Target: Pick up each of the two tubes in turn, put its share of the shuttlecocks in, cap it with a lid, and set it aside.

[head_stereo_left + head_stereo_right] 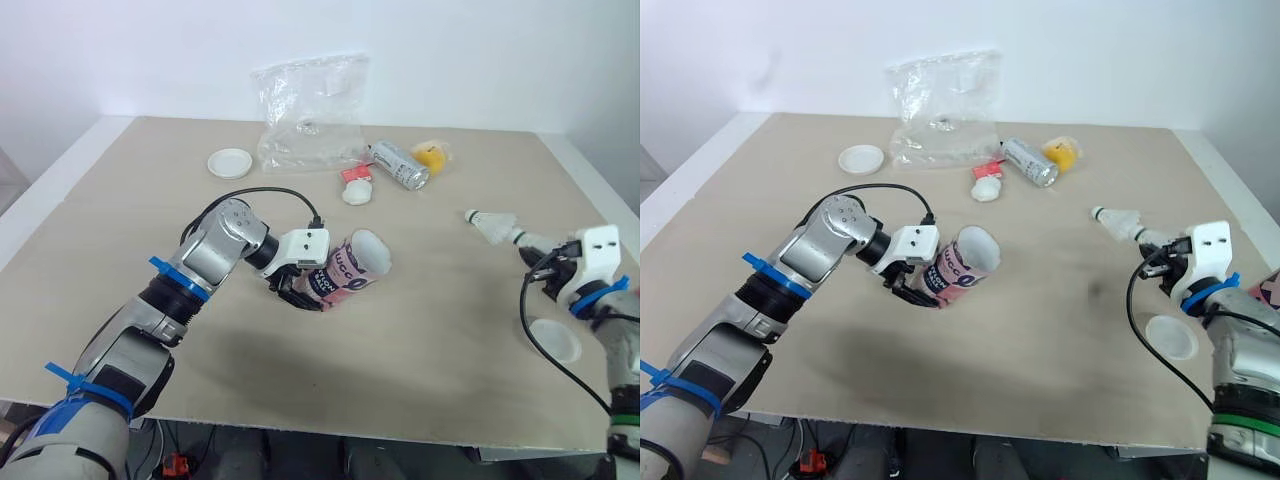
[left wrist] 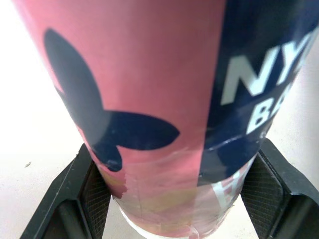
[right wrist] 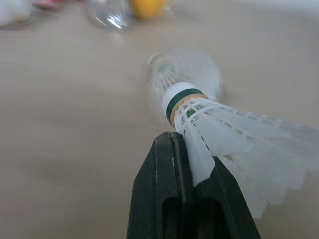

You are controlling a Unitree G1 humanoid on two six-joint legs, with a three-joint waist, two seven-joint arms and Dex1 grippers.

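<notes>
- Nearest us, a flat round white lid (image 1: 555, 340) lies on the beige table (image 1: 400, 395), just beside our right arm
- Our left gripper (image 1: 303, 290) is clamped on the lower end of the pink and navy cardboard tube (image 1: 352, 268), with a black finger (image 2: 94, 191) pressed to each side; the tube is tilted, its open mouth turned up and towards our right
- We judge the tube light and stiff but crushable, with a smooth printed skin, so a hold low near the closed end suits it
- Our right gripper (image 3: 188, 164) is pinched almost closed on the feather skirt of a white shuttlecock with a green-banded cork (image 3: 219, 134), well apart from the tube; the feathers look frail, so a gentle squeeze is wise
- Another white feather shuttlecock (image 1: 492, 226) lies just beyond it; whether the two touch we cannot tell
- Farthest off sit a second white lid (image 1: 230, 162), a silver cylinder (image 1: 400, 165) and a clear plastic bag (image 1: 310, 110)
</notes>
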